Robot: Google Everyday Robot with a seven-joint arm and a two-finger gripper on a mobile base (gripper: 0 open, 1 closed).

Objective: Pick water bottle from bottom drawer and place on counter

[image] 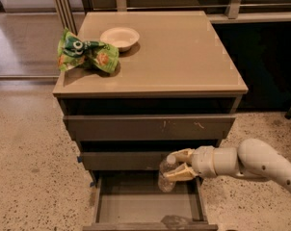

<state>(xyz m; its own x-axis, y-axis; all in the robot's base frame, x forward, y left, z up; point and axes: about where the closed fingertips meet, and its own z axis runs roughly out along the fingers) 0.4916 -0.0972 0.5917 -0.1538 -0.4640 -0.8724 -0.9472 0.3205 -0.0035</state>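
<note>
- My pincer [169, 166] is low at the front of the drawer cabinet, over the back part of the open bottom drawer [136, 210], reached in from the right on my white arm [251, 160].
- Its two tan fingers [183, 155] are clamped on the water bottle [165, 183], one above and one below, gripping it just under the cap.
- The water bottle stands nearly upright, its white cap leaning a little to the right and its clear body hanging down into the rear of the drawer tray. I cannot tell whether its base touches the tray floor.
- The bottom drawer is pulled out toward the camera, and its grey tray floor shows in front of the bottle.
- Above it, the drawer front with pale scratches [150, 127] is closed.
- On the tan table [184, 57] that tops the cabinet, a white bowl [119, 36] sits near the back left, and a crumpled green snack bag [85, 56] lies just beside it at the left edge.
- The speckled floor [30, 167] surrounds the cabinet.
</note>
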